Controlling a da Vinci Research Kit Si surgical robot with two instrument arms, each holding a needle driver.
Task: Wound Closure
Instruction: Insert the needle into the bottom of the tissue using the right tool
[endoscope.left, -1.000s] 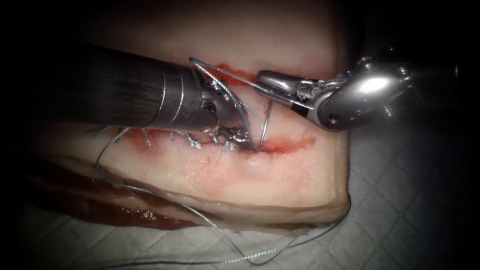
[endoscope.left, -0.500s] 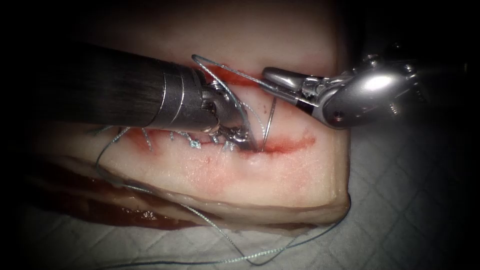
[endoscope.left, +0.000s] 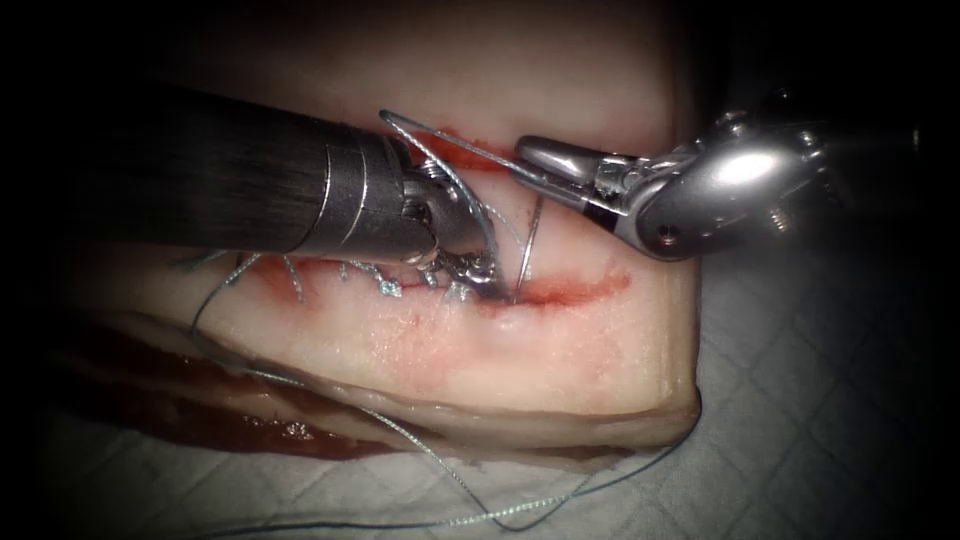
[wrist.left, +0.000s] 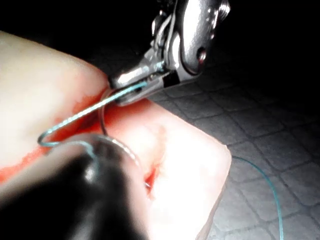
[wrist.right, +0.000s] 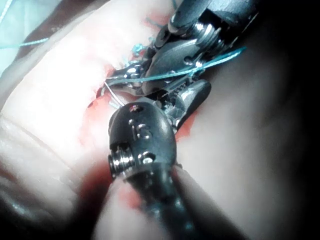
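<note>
Right tool had dipped back toward 7 o'clock, jaws closed on needle tail; left tool jaws unclear at cut; needle tip in tissue; little progress.

Right tool: polished, glossy metal. Left tool's shaft: matt, dark, finely streaked. Cloth: quilted, matt; tissue: moist, glistening.

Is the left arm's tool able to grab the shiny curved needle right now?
Probably yes. The left arm's tool has its tip down at the red cut, right beside where the thin curved steel needle enters the tissue. The right arm's tool holds the needle's upper end.
</note>
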